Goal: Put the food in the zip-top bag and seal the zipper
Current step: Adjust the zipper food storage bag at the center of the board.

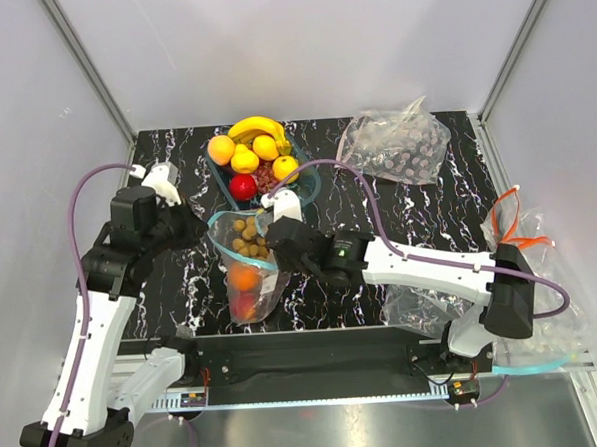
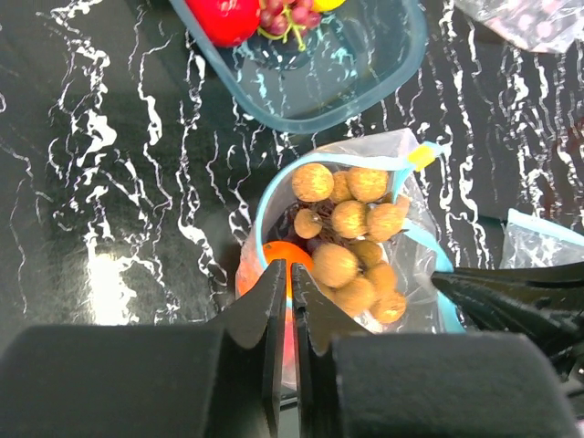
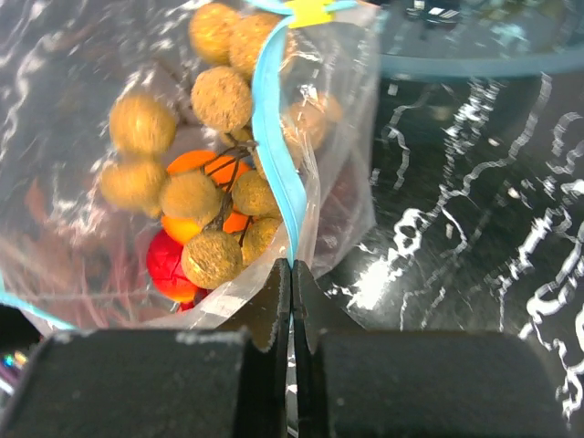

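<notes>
Between the clenched fingertips of the right gripper [image 3: 290,274] runs the zipper [image 3: 274,137], a thin strip, likely slick, best pinched near its ends; just beyond, the soft, floppy zip-top bag [image 3: 342,182] holds nut cluster [image 3: 219,96] and orange [image 3: 187,164], its opposite rim free of the left gripper [image 2: 285,274], with remaining food [image 1: 245,158] farther off in the bowl [image 2: 383,82].

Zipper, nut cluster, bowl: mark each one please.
zipper [image 3: 285,196], right wrist view, blue strip mid-run.
nut cluster [image 2: 351,219], left wrist view, a middle nut.
bowl [image 2: 365,73], left wrist view, bare inner floor.

Lab test cell: white panels [image 1: 299,43], aluminium framing [image 1: 84,59], marbled table [image 1: 428,212].
</notes>
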